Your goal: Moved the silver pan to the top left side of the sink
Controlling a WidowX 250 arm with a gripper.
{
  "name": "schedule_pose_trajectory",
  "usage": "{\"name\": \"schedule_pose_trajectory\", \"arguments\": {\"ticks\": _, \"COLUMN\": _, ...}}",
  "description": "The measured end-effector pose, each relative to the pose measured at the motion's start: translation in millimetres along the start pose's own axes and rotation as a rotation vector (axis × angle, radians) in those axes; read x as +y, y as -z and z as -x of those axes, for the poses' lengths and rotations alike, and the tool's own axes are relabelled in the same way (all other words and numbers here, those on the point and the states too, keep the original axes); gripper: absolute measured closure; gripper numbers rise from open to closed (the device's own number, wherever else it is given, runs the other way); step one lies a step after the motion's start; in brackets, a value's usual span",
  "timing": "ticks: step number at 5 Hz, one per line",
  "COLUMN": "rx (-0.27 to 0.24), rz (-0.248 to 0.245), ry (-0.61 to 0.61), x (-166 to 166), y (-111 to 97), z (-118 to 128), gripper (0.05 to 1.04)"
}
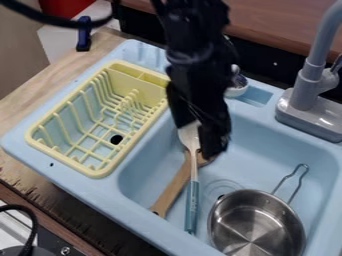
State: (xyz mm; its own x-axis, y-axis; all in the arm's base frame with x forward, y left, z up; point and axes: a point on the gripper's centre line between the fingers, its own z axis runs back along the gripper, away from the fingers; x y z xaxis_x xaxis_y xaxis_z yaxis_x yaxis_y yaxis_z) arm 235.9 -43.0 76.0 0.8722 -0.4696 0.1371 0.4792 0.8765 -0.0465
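pincer (198,138) over the sink (280,150), by the head of the spatula (192,170); cannot tell whether apart, together or clamped. silver pan (257,222) in the basin, lower right of the pincer in view, apart from it, handle angled up and right.

No text, label, brand, number or sign can be read.
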Motion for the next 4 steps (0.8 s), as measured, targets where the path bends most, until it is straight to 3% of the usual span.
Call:
{"name": "schedule_pose_trajectory", "arguments": {"ticks": 1, "rx": -0.002, "rz": 0.012, "ry": 0.080, "x": -13.5, "y": 18.4, "z": -0.3, "gripper": 0.087}}
{"name": "schedule_pose_trajectory", "arguments": {"ticks": 2, "rx": 0.028, "rz": 0.016, "ry": 0.120, "x": -26.2, "y": 35.0, "z": 0.9, "gripper": 0.087}}
{"name": "schedule_pose_trajectory", "arguments": {"ticks": 4, "rx": 0.045, "rz": 0.032, "ry": 0.151, "x": -37.3, "y": 52.3, "z": 1.0, "gripper": 0.087}}
